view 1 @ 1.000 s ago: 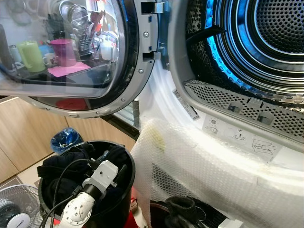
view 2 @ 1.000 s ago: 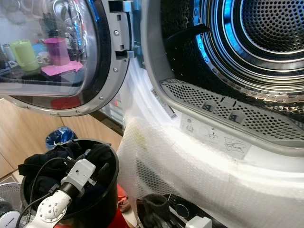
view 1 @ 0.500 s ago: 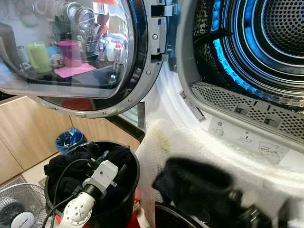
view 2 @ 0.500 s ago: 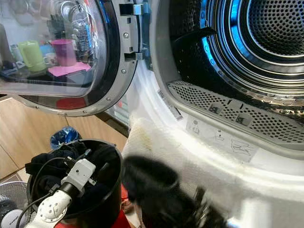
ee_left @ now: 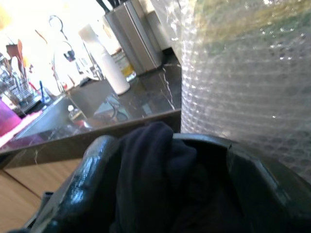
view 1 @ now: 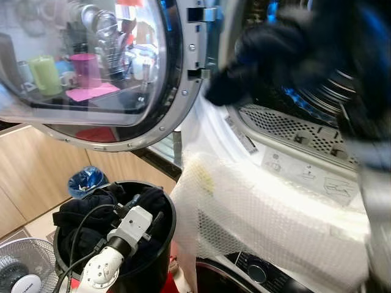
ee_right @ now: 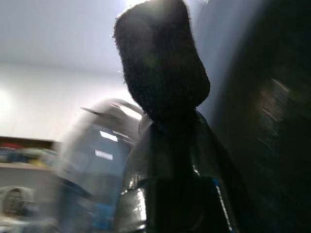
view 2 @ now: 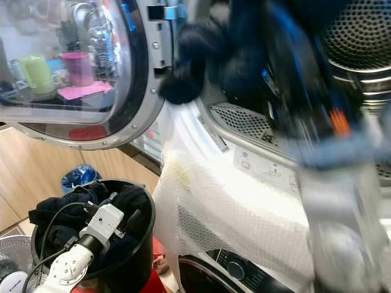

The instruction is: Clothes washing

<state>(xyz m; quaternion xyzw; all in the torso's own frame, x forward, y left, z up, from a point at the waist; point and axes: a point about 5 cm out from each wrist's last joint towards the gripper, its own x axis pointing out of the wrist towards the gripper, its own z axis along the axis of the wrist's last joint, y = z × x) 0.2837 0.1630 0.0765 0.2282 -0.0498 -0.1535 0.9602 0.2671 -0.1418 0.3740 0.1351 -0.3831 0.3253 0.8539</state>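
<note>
Left eye view shows the right hand [view 2: 287,73] raised in front of the open washing machine [view 1: 287,177], blurred, carrying a dark garment [view 1: 269,49] up at the mouth of the drum [view 2: 360,36]; the cloth hangs across the upper left part of the opening, just beside the door hinge. In the right wrist view the right hand's black fingers [ee_right: 170,194] are clenched on the dark garment, a dark woolly end of which stands up between and above them. The round glass door [view 1: 91,67] is swung open to the left, with cups and kitchen things showing through it. A sheet of bubble wrap [view 1: 269,213] drapes over the front lip of the machine below the drum. At the lower left, a black bucket [view 1: 156,256] stands on the floor just beside the machine, filled with dark clothes [view 1: 85,213]. The left hand [view 1: 146,210] reaches into the bucket among those clothes; I cannot tell whether its fingers are parted or closed. The left wrist view looks over the bucket's rim at dark cloth, with the bubble wrap close beside it. A white fan [view 1: 21,274] sits at the bottom left corner of the floor.
</note>
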